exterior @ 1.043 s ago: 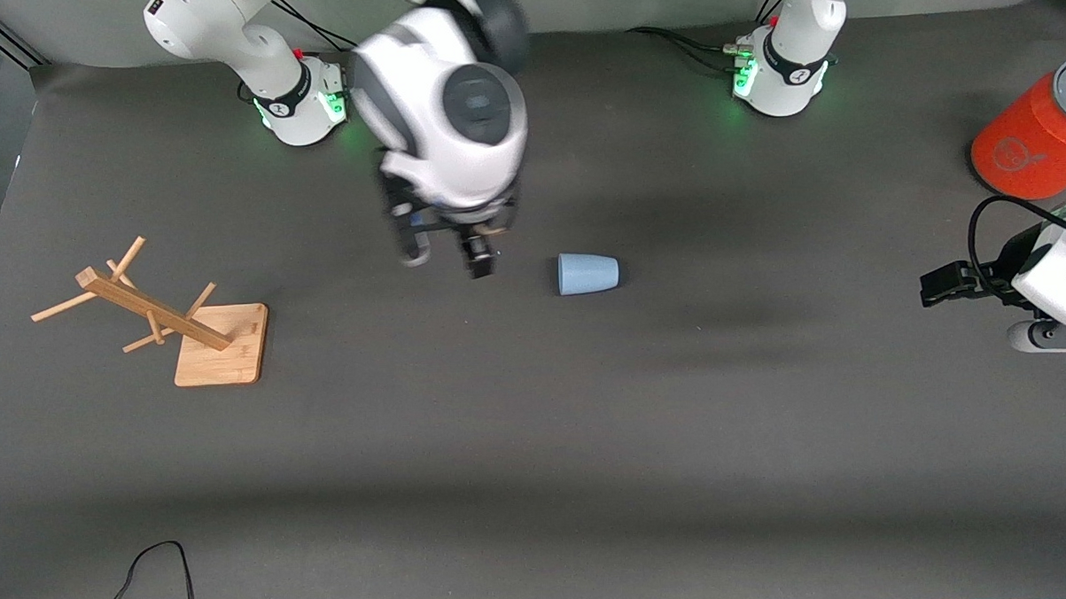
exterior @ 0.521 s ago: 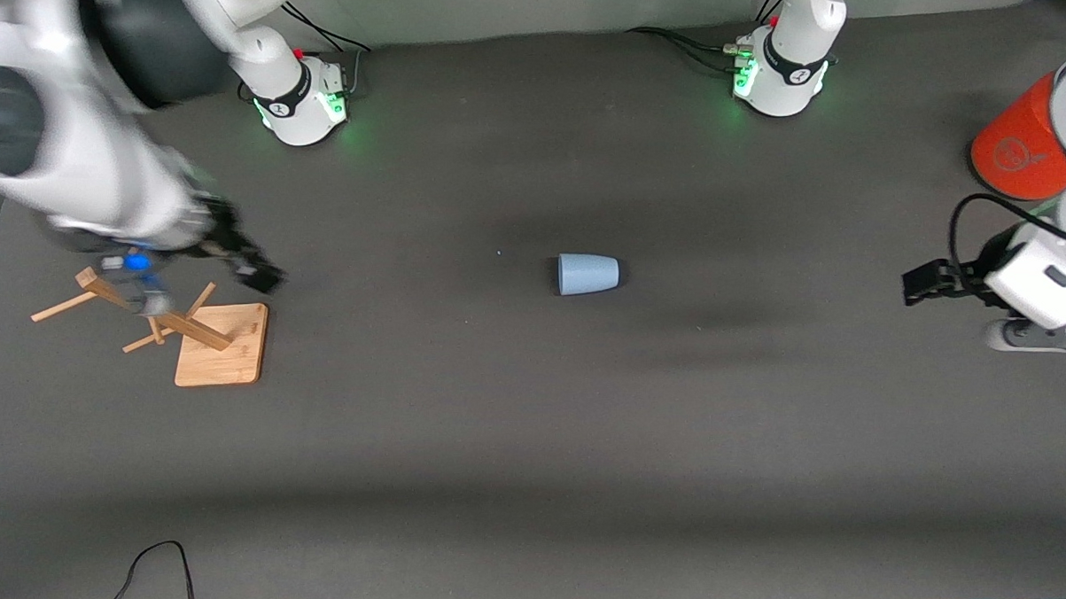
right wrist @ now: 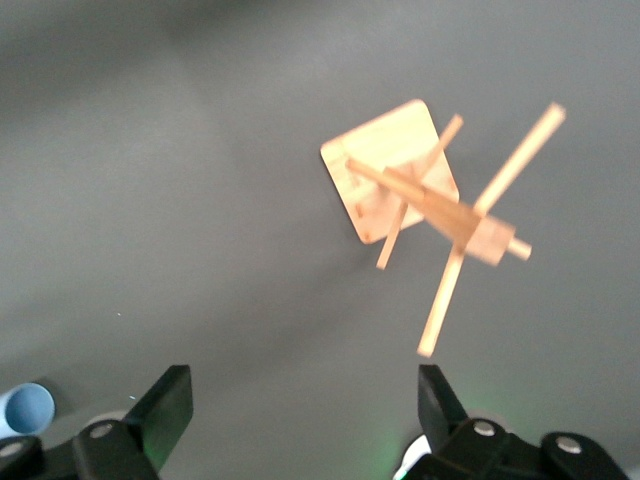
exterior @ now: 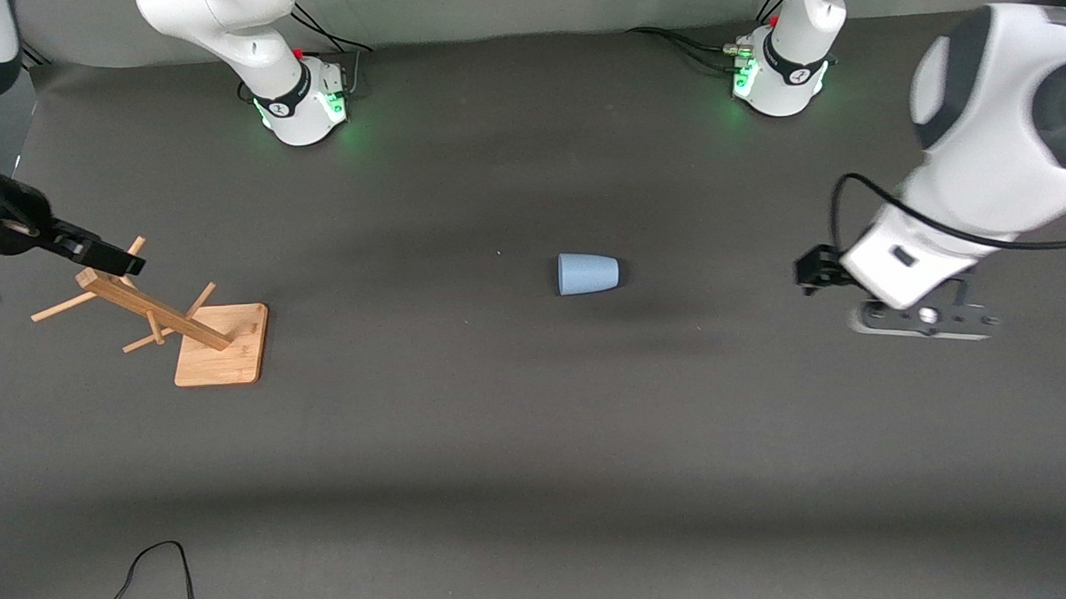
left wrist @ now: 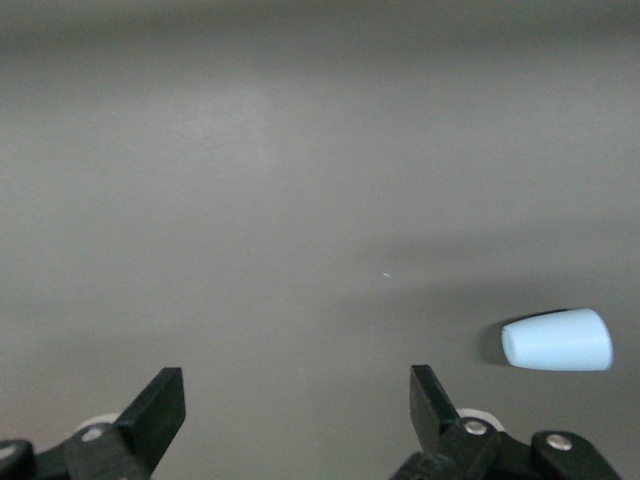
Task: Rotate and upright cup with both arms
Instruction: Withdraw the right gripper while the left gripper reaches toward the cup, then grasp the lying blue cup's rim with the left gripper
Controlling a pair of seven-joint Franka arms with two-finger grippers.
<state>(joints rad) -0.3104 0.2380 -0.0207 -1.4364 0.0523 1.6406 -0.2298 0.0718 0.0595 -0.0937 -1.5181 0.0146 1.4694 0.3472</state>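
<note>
Two arms are in your view, and neither one touches the cup. You see that pale blue tumbler lying on its side near the middle of the table, its wide mouth toward the right arm's end and its narrower base toward the left arm's end.

Your left gripper hangs in the air over the table toward the left arm's end, well apart from the cup, with its two black fingers spread wide and nothing between them; in the left wrist view the cup lies off to one side of the fingers.

Your right gripper is up by the edge at the right arm's end, over the top of the wooden peg rack. Its fingers also stand apart and hold nothing. The rack stands on a square wooden base at that end of the table, well apart from the cup.
</note>
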